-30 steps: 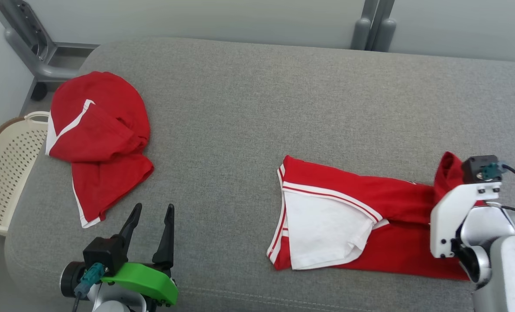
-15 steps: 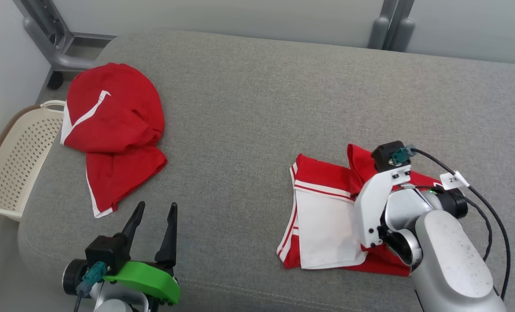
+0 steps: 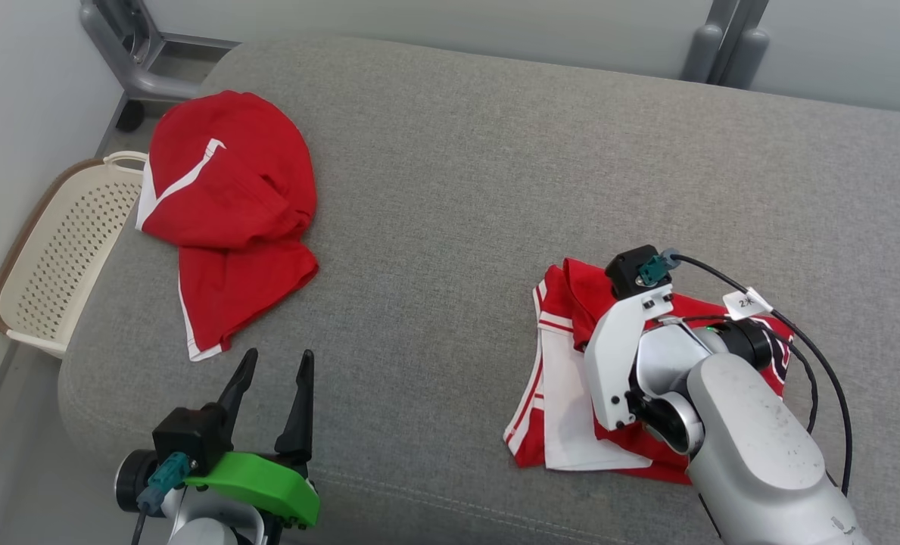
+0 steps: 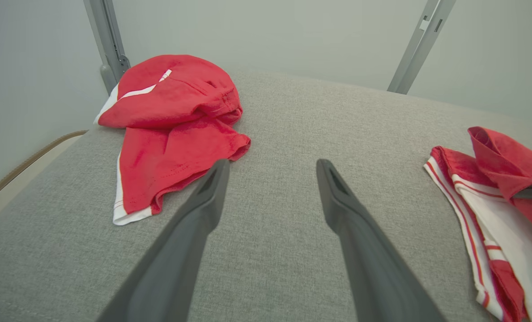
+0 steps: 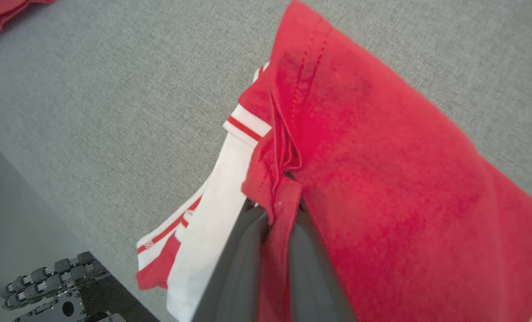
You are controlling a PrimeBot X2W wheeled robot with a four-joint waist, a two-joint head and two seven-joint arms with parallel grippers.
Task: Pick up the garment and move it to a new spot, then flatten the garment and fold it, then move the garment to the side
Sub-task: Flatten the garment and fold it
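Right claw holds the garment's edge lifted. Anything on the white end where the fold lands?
Nothing visible. The right claw is shut on the red edge of the garment; its white end lies bare. The other red garment and the open left claw sit off to the left.

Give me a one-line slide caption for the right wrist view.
Right gripper pinches a red edge of the red-and-white garment over the grey cushion.

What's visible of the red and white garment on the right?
The red and white garment looks like soft knit sportswear: a red body, a white panel, and red-and-white striped trim. It lies partly folded on the grey cushion, near its front edge. One red edge is lifted and doubled over the rest, pinched between the shut fingers of the right gripper.
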